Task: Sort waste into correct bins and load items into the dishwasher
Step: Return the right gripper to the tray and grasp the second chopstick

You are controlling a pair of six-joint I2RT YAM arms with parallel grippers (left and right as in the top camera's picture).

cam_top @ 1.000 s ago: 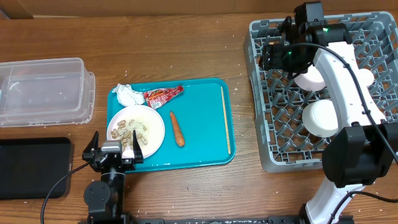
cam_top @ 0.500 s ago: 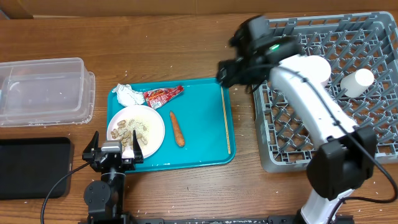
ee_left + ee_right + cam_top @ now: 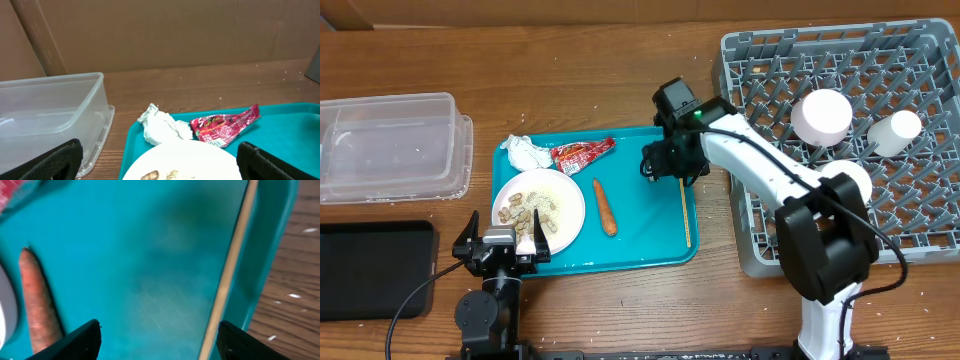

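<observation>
**Open gripper above the thin chopsticks**

The right gripper [image 3: 159, 337] is empty. Its two fingers [image 3: 80, 339] stand apart over the teal tray [image 3: 150, 255]. The chopsticks [image 3: 231, 272] lie flat below it, in the gap between the fingers but closer to the finger on the tray's rim side. The carrot stick [image 3: 37, 305] lies beyond the other finger.

The chopsticks are thin, light and stiff. They look smooth, so I think they could roll or slip out of a grip. They look like one line, so I cannot tell if both sticks are side by side. The middle seems the best place to pinch them, so neither end tips down. They lie flat on the tray and right beside its raised rim, which leaves little room for a finger on that side.

The tray sits on a wooden table [image 3: 285, 305]. The grey dish rack [image 3: 760, 235] is just past the rim, to the right of the gripper.

The left gripper [image 3: 506, 241] is wide open and holds nothing. The white plate [image 3: 568, 203] sits right in front of it.
</observation>
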